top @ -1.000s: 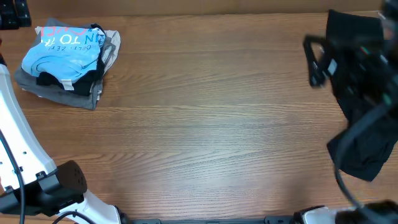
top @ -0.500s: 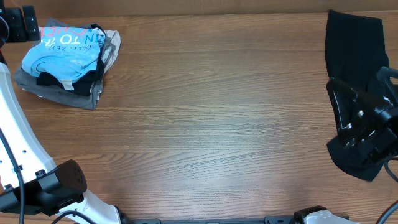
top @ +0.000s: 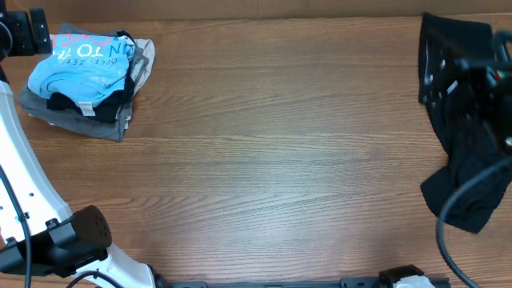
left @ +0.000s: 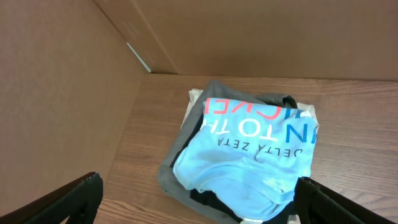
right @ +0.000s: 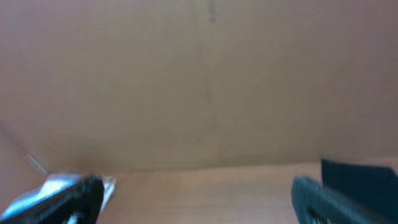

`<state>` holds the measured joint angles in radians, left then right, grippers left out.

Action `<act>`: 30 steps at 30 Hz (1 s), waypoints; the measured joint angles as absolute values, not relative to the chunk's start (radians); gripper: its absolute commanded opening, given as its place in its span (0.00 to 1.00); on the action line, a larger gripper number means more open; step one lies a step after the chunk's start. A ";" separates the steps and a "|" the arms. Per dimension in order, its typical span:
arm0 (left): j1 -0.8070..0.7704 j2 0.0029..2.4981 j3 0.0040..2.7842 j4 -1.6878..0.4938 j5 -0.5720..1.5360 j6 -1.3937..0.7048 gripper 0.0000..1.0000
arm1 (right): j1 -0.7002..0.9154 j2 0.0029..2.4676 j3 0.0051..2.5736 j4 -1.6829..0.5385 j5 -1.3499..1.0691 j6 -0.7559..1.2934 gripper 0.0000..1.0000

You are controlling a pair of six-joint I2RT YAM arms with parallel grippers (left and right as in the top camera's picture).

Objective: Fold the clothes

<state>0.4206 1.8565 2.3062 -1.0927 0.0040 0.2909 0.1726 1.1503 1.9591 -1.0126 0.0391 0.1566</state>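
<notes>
the blue t-shirt (top: 78,70) sits folded in the bench (top: 272,160) corner, seemingly done. the black garment (top: 472,184) lies rumpled, likely next; the left gripper (left: 198,202) and right gripper (right: 196,198) gape wide, empty.

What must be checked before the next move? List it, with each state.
1. Left gripper open and empty: ok.
2. Right gripper open and empty: ok.
3. Light blue T-shirt within the left wrist view: ok, atop the pile.
4. Black garment spread flat: not ok, crumpled.
5. Black garment wholly on the table: cannot tell, cut by the frame edge.
6. Bare wood in the middle for folding: ok.
</notes>
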 measured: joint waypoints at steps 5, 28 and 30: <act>0.421 1.856 2.307 -1.093 0.002 0.291 1.00 | 0.118 0.953 1.493 -0.720 0.028 0.156 1.00; 0.421 1.856 2.306 -1.093 0.003 0.291 1.00 | 0.011 0.139 0.175 -0.124 -0.093 0.156 1.00; 0.421 1.856 2.306 -1.093 0.003 0.291 1.00 | 0.009 0.094 0.130 -0.124 -0.119 0.156 1.00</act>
<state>0.4206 1.8565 2.3062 -1.0927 0.0029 0.2909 0.0093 0.0944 0.1303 -0.1242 -0.1188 0.1562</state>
